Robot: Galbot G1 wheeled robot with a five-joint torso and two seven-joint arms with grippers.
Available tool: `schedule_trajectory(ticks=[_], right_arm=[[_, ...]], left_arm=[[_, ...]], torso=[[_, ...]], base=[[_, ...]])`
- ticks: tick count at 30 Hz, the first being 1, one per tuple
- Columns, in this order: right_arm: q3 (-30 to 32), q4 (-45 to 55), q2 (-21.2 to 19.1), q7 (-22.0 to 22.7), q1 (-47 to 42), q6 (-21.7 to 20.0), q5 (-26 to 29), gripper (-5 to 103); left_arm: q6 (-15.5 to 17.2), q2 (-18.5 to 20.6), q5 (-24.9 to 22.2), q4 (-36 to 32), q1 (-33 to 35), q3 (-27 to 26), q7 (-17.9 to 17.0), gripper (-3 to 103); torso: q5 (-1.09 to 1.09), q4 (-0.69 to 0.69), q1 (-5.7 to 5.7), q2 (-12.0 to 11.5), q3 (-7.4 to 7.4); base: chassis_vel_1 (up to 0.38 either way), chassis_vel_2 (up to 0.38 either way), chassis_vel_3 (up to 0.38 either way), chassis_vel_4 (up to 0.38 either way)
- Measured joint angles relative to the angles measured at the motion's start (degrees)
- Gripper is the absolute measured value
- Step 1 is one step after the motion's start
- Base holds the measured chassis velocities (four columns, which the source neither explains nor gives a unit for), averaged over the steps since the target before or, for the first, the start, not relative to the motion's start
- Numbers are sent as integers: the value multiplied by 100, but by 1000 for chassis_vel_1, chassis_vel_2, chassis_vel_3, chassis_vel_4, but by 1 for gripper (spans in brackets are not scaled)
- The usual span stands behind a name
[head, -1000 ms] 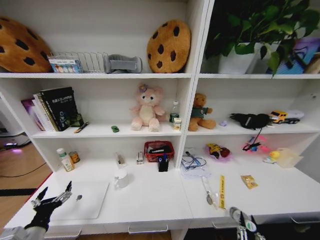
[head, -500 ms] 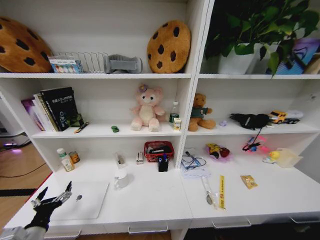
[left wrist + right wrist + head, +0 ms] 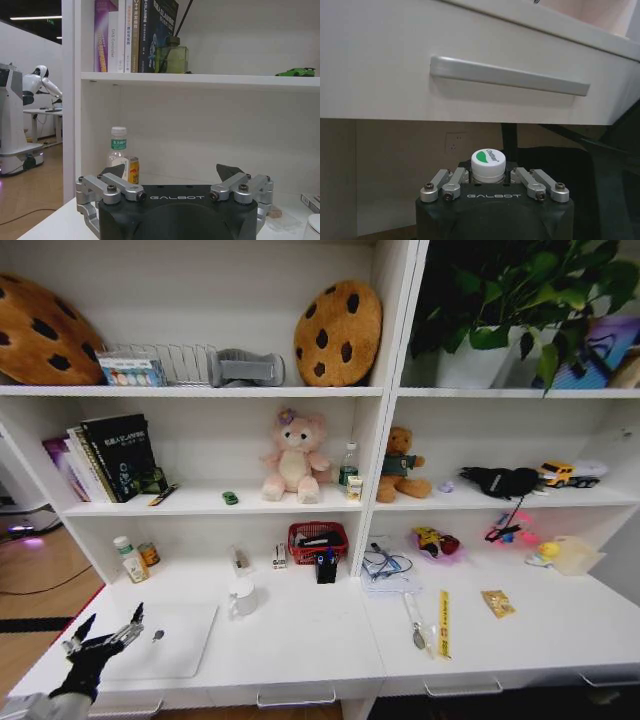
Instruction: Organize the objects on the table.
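Your right gripper (image 3: 489, 176) is no longer showing at the front edge of the table (image 3: 300, 640) in the head view; a sec ago its tip with the bottle was poking up near the right drawer, now it is sitting below the top, in front of a drawer handle (image 3: 509, 76). It is pinching a small white-capped bottle (image 3: 488, 164), fingers closed on both sides of it. So you are carrying this bottle away under the desk level, not placing it yet. Your left gripper (image 3: 100, 642) is staying spread and empty, same place as before, over the left front corner just beside the laptop (image 3: 165, 640). The laptop is lying flat and closed on the left of the table, approx. unmoved. The green toy car (image 3: 230, 498) is sitting on the middle shelf, untouched. Most clutter is waiting, so imo the task is at an early stage.
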Motion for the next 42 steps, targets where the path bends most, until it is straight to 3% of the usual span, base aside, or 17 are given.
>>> schedule_trajectory(ticks=[6,11,12,14,15,18,19,22,24,30,38,42], right_arm=[[-101,-616,-193,-65,636,-7,-39,27],[-122,-761,-241,-116,828,-86,-11,47],[-122,-761,-241,-116,828,-86,-11,47],[-138,-772,-225,-146,824,-93,-5,58],[-138,-772,-225,-146,824,-93,-5,58],[-142,-611,-177,-148,694,-104,-45,74],[-142,-611,-177,-148,694,-104,-45,74],[-103,-2,-148,-85,186,-196,-38,90],[-83,256,-140,-77,-75,-217,-18,95],[24,1026,-72,-28,-965,-201,-12,100],[240,2799,381,207,-2565,-2,-153,100],[284,3459,457,335,-2964,-25,-230,100]], left_arm=[[0,0,0,0,0,0,0,100],[0,0,0,0,0,0,0,100],[0,0,0,0,0,0,0,100],[0,0,0,0,0,0,0,100],[0,0,0,0,0,0,0,100],[0,0,0,0,0,0,0,100],[0,0,0,0,0,0,0,100],[0,0,0,0,0,0,0,100],[0,0,0,0,0,0,0,100],[0,0,0,0,0,0,0,100],[0,0,0,0,0,0,0,100],[0,0,0,0,0,0,0,100]], torso=[[0,0,0,0,0],[0,0,0,0,0],[0,0,0,0,0],[0,0,0,0,0],[0,0,0,0,0],[1,0,0,0,-1],[1,0,0,0,-1],[0,0,0,0,-1],[0,1,0,0,-1],[0,-1,-2,1,-1],[0,-1,-2,1,-1],[0,0,-2,1,-1]], base=[[0,0,0,0],[0,0,0,0],[0,0,0,0],[0,0,0,0],[0,0,0,0],[0,0,0,0],[0,0,0,0],[0,0,0,0],[0,0,0,0],[0,0,0,0],[0,0,0,0],[0,0,0,0]])
